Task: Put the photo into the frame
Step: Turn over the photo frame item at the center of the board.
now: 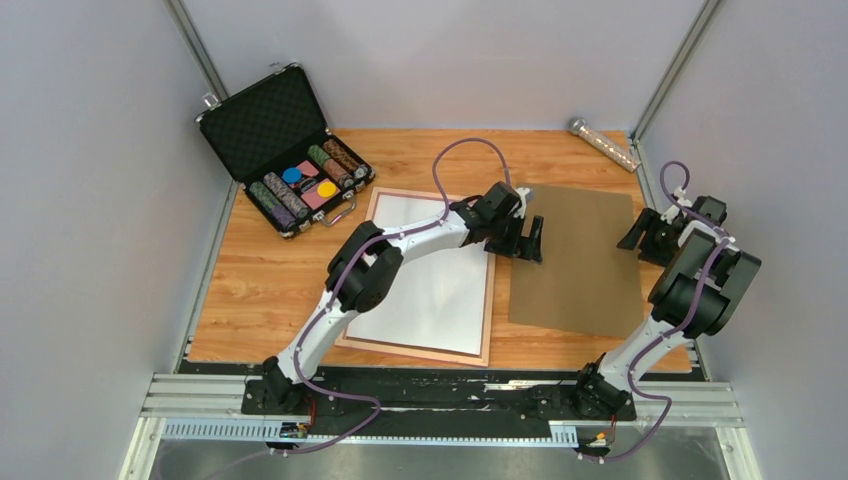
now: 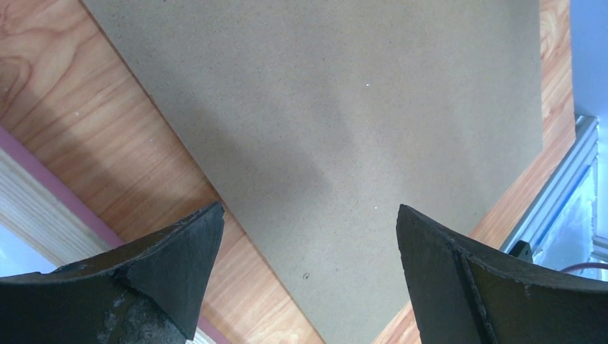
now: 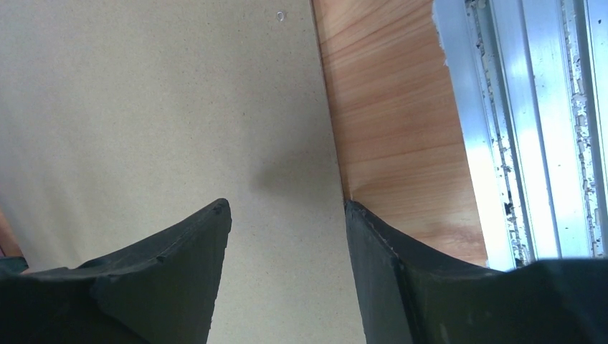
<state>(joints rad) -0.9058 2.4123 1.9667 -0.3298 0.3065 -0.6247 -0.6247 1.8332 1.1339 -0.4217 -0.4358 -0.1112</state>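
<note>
A light wooden table [image 1: 260,290] fills a grey-walled booth, and on it lies the thin-railed rectangular frame [image 1: 420,349], its pink and pale wood rim around a white sheet [image 1: 440,300], probably the photo face down, though no print shows. So the photo seems to be in place; what looks left is the plain brown backing board [image 1: 580,270], lying flat just beside the frame. The left gripper [image 1: 528,242] hovers wide open over the board's near edge, the right gripper [image 1: 634,240] half spread at its far edge, both holding nothing
</note>
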